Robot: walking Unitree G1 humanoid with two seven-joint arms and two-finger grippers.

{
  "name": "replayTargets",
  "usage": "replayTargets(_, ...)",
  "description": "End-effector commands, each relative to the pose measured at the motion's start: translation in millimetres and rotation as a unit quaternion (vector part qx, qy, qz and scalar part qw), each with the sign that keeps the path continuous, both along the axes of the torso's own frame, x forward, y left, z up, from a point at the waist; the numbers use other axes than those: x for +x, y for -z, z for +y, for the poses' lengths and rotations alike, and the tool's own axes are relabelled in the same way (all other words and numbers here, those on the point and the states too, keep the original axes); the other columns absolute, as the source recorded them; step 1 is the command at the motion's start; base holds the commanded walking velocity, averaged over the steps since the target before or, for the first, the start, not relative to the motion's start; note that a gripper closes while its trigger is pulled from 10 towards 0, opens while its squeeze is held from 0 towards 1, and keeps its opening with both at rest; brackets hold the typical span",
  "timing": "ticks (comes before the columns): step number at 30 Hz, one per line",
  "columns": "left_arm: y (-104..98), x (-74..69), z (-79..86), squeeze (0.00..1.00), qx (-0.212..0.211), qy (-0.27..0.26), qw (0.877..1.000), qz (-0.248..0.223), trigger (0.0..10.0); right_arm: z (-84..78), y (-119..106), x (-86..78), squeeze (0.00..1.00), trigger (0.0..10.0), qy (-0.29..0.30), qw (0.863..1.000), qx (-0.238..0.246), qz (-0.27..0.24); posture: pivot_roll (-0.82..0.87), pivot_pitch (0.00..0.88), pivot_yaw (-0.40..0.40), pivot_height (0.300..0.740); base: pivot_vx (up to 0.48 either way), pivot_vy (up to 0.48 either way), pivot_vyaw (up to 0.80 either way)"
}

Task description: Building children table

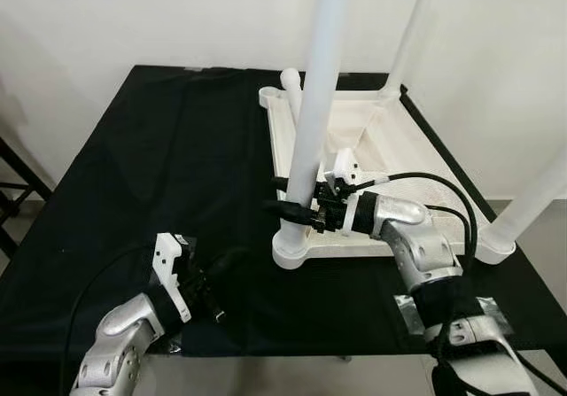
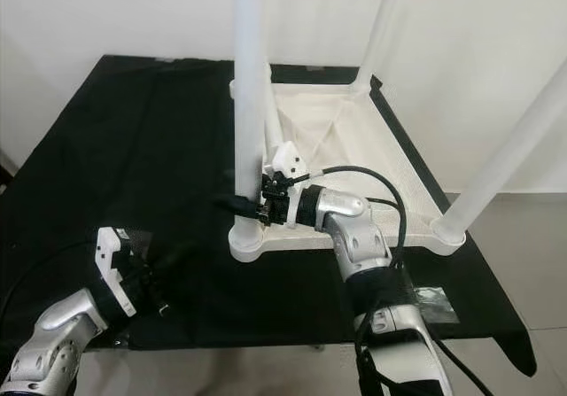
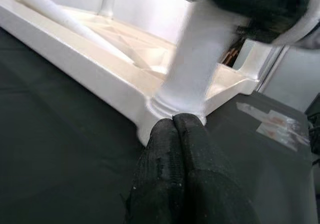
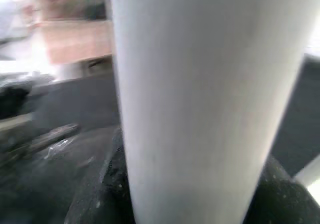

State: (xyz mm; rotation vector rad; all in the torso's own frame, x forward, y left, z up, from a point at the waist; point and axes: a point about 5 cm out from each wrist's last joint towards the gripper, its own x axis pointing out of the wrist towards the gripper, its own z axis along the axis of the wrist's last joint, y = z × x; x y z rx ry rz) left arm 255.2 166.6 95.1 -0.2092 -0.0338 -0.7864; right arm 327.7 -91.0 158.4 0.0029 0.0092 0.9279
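Observation:
A white children's table (image 1: 381,139) lies upside down on a black-covered worktable (image 1: 177,157). Its near-left leg (image 1: 317,95) stands upright in the corner socket (image 1: 291,252). My right gripper (image 1: 285,199) is shut on this leg just above the socket; in the right wrist view the leg (image 4: 200,98) stands close between the dark fingers (image 4: 107,174). My left gripper (image 1: 215,300) hovers shut and empty above the cloth at the front left, a short way from that corner. Its fingertips (image 3: 175,129) point at the socket (image 3: 175,108).
Two more legs stand upright, at the far right (image 1: 412,24) and the near right (image 1: 536,197). A loose white tube (image 1: 292,90) lies slanted inside the frame at the far left corner. Tape (image 1: 425,312) is stuck on the cloth near the front edge.

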Motion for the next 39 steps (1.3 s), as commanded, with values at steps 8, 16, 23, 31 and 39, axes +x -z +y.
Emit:
replayTargets(8,3.1,-1.4,-2.8,0.0,0.004,0.005,1.0,0.005,10.0,13.0,63.2,-28.9,0.0,0.0,0.153,0.977,-0.088,0.121,0.01,0.035,-0.089,0.74,0.0,0.0,0.0)
replayTargets(16,3.1,-0.5,-0.3,0.0,0.005,-0.005,1.0,0.003,10.0,19.0,52.9,-23.6,0.0,10.0,0.136,0.98,-0.053,0.137,0.02,0.039,-0.076,0.74,0.0,0.0,0.0)
replayTargets(23,3.4,1.0,-1.9,0.0,0.005,0.003,1.0,0.009,10.0,8.5,5.8,0.6,0.79,10.0,-0.034,0.998,-0.044,0.032,0.02,0.031,-0.067,0.74,0.0,0.0,0.0)
replayTargets(31,4.5,2.3,-3.0,0.0,0.009,0.003,1.0,0.012,10.0,-4.1,-17.3,14.2,0.0,10.0,-0.159,0.984,-0.082,0.001,0.03,0.02,-0.074,0.74,0.0,0.0,0.0)
replayTargets(39,6.5,3.6,-4.2,0.0,0.012,0.002,1.0,0.015,10.0,-6.4,-32.1,39.3,0.0,9.1,-0.165,0.982,-0.091,0.01,0.05,0.0,-0.092,0.74,0.0,0.0,0.0)
